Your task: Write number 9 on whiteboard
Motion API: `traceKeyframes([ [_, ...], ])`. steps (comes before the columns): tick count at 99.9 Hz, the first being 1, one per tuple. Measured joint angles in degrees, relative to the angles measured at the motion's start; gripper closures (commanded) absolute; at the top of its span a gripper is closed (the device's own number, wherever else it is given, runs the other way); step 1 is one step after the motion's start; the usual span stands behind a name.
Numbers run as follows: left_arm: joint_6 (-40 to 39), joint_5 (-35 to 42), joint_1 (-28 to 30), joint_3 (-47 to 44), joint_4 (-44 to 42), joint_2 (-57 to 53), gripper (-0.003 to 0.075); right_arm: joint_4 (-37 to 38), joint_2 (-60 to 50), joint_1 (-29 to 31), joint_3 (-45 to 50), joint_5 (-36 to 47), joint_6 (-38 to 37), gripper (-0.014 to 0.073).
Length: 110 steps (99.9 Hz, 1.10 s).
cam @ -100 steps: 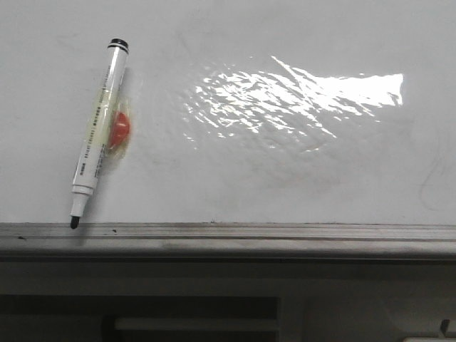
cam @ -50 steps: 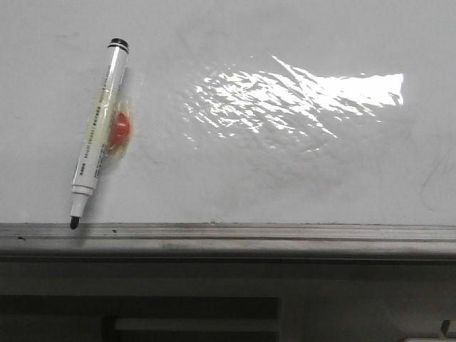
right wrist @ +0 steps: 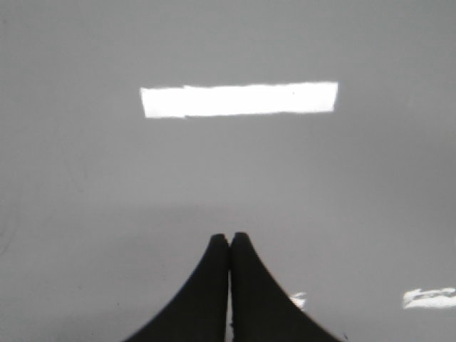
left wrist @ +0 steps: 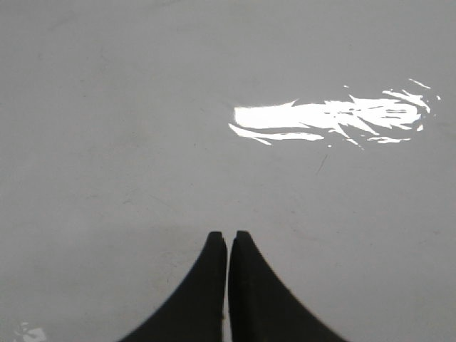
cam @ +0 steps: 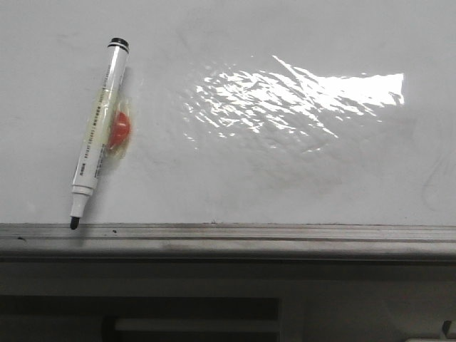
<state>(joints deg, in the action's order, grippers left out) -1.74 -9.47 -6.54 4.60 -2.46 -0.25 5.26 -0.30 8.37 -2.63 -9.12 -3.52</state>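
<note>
Nothing has moved on the whiteboard [cam: 285, 178] since a second ago. Left gripper [left wrist: 228, 239] hangs over bare board, fingers pressed together on nothing; right gripper [right wrist: 229, 239] does the same, tips touching. Out front, a marker [cam: 100, 134] lies tilted at the board's left, cap off, tip down by the grey rail [cam: 235, 235], a red blob [cam: 120, 130] taped beside it. No number 9 shows yet, only faint smudges and glare.
</note>
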Motion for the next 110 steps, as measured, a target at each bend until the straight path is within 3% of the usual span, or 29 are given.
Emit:
traceKeyframes([
  [15, -0.1, -8.0, 0.0, 6.9, 0.0, 2.7, 0.0741, -6.9, 5.2, -0.3, -6.2, -6.5, 0.0, 0.0656],
  [34, 1.2, -8.1, 0.0, 8.5, -0.3, 7.6, 0.0726, -11.1, 12.6, -0.4, -9.2, -9.9, 0.0, 0.0656],
  [41, 2.2, -7.1, 0.0, 8.5, -0.4, 9.4, 0.0645, -11.3, 13.3, -0.8, -9.2, -10.2, 0.0, 0.0656],
  [54, 2.8, -3.6, 0.0, 8.5, 0.0, 11.8, 0.0366, -11.4, 13.5, -1.3, -9.2, -10.2, 0.0, 0.0656],
  [63, 2.9, -0.5, 0.0, 8.5, 1.2, 12.9, 0.0287, -11.4, 13.5, -1.3, -9.2, -10.3, 0.0, 0.0656],
  [86, 2.9, 3.6, -2.5, 8.5, 6.7, 17.6, 0.0293, -11.5, 13.6, -1.3, -9.2, -10.4, 0.0, 0.0656],
  [110, 2.9, 7.8, -19.3, 8.5, 8.9, 25.2, 0.0293, -11.5, 13.6, -1.3, -9.2, -10.4, 0.0, 0.0656],
])
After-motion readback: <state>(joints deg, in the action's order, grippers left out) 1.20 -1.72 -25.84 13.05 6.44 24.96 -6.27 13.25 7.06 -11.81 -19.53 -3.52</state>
